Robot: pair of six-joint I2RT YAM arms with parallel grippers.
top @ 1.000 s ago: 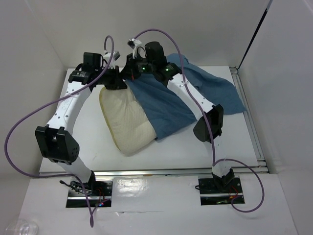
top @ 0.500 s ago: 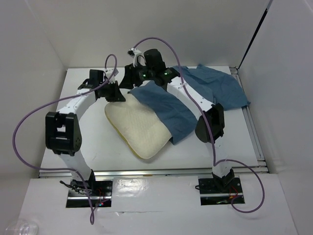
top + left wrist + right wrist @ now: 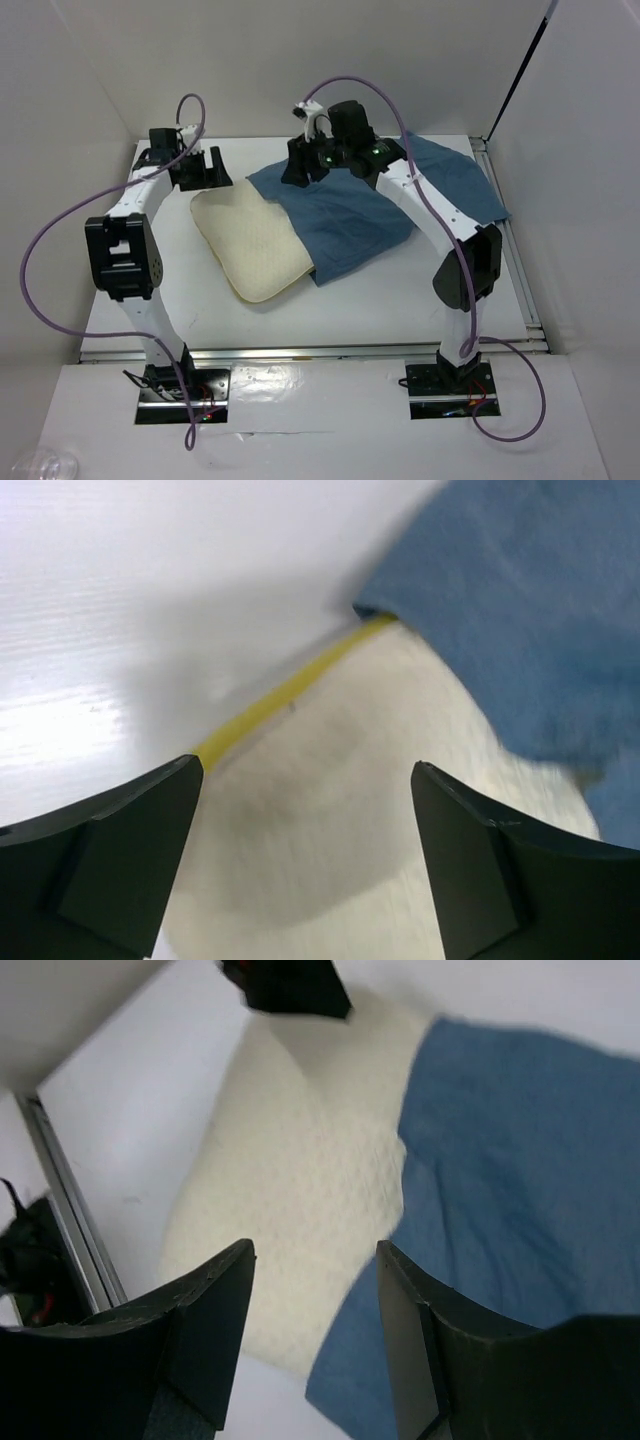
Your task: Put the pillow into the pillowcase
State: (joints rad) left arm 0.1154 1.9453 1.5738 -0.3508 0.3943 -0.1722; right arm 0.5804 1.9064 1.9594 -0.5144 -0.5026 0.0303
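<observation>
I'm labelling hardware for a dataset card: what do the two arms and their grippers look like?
The left arm and right arm have white links with chunky black joint housings. Each carries a looping purple cable. The left gripper and right gripper are black, with broad, wedge-shaped fingers. Small green lights glow near the right wrist.

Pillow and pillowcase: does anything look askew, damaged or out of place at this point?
The pillow lies diagonally, its left part bare; the wrinkled pillowcase covers only its right end. The left gripper and right gripper are open, holding nothing. No damage shows.
</observation>
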